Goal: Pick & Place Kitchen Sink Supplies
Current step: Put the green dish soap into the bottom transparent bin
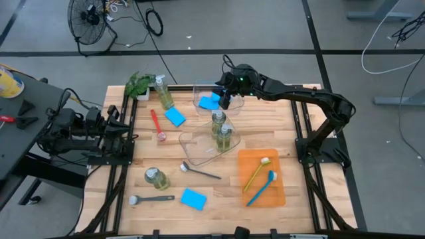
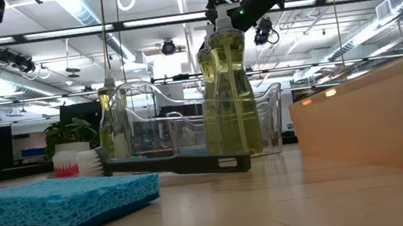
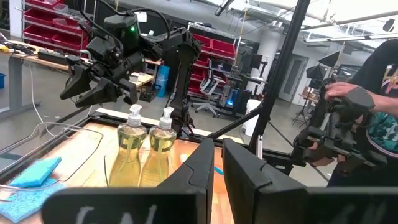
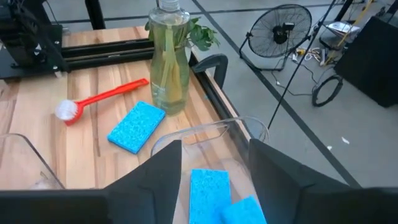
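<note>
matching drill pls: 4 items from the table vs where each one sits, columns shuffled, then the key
Items
1. red long-handled dish brush
2. yellow-green dish brush
3. two clear pump bottles of yellow-green liquid
4. dark grey dish brush

Places
A. in the near clear plastic bin
B. bare wood, table's front left
C. on the flat orange tray
D. bare wood beside a loose flat blue sponge

Pairs: 1-D, 2-C, 3-A, 4-B
</note>
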Robot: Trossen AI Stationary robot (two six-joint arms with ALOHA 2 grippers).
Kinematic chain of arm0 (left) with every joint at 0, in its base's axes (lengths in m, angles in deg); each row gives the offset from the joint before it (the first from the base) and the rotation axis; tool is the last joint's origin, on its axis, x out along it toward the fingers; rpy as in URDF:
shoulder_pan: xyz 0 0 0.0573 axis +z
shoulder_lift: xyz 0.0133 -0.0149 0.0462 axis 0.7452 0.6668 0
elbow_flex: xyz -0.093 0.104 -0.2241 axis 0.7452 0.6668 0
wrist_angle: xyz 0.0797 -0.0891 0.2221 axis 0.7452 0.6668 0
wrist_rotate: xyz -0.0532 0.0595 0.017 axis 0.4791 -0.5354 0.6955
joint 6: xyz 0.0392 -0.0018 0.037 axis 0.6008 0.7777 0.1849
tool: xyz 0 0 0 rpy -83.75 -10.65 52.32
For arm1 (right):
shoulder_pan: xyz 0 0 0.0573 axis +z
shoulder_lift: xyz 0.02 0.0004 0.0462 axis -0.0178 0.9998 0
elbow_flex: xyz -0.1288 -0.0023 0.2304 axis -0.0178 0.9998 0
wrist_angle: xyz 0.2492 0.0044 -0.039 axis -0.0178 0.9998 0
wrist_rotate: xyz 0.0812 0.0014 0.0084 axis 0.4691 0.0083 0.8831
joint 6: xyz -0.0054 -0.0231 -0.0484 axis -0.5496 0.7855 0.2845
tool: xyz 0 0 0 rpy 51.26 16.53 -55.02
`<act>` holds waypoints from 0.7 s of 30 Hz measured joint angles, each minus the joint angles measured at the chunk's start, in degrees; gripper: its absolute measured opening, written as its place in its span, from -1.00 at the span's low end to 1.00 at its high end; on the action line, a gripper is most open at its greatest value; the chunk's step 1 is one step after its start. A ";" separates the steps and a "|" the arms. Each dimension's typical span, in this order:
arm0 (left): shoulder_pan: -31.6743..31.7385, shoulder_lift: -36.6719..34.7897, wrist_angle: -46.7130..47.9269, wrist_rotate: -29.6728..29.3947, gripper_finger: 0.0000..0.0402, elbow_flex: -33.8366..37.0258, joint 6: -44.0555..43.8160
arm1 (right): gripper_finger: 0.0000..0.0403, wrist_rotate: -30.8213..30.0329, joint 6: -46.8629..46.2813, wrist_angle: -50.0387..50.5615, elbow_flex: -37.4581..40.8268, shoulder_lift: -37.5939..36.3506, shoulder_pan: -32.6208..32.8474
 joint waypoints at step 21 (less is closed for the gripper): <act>0.02 -0.02 0.01 -0.02 -0.82 0.00 0.00 | -0.08 17.57 7.22 1.30 0.02 -5.25 1.13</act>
